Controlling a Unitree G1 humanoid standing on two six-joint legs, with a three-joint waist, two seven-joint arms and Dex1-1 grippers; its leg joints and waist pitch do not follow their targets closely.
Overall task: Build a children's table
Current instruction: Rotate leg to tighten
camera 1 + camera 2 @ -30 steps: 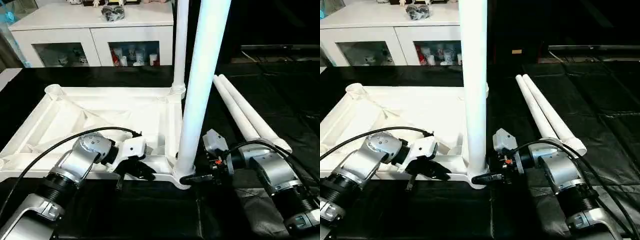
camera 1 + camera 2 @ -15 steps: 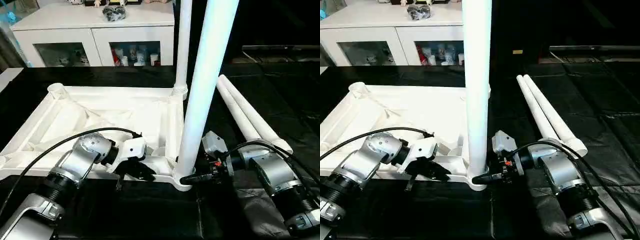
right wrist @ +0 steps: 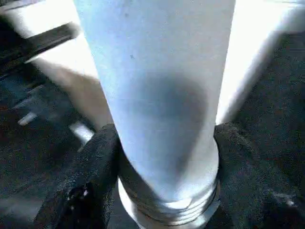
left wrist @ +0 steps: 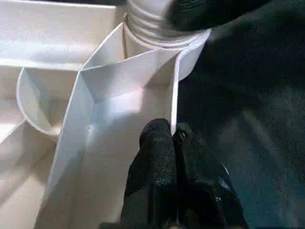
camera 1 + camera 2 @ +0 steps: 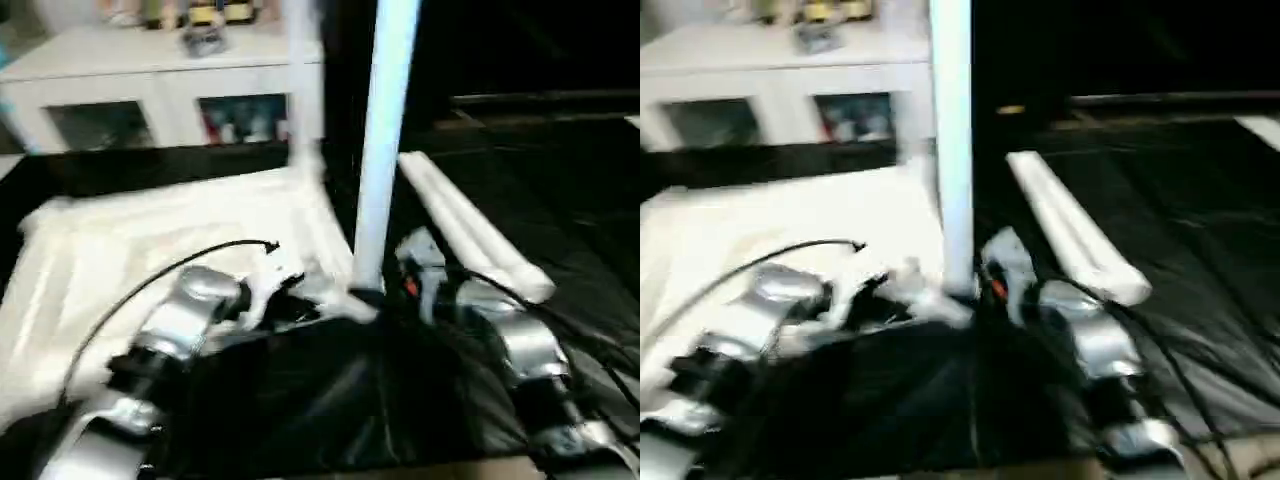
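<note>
Right hand [image 3: 167,191] clasps the base of the upright white tapered tube leg [image 5: 383,140], black fingers [image 3: 88,186] on both sides above its threaded end; left hand [image 4: 172,143] pinches the thin rim of the white ribbed plastic tabletop [image 5: 150,235], whose corner socket at 12 o'clock holds that leg; two loose white legs [image 5: 470,235] lie at the right on the black worktop [image 5: 560,180]

Both head views are smeared by motion blur, edges streaked. The white tabletop [image 5: 150,230] and cabinet [image 5: 150,80] glare against a dim black worktop. The upright leg [image 3: 157,95] carries a soft shadow.
</note>
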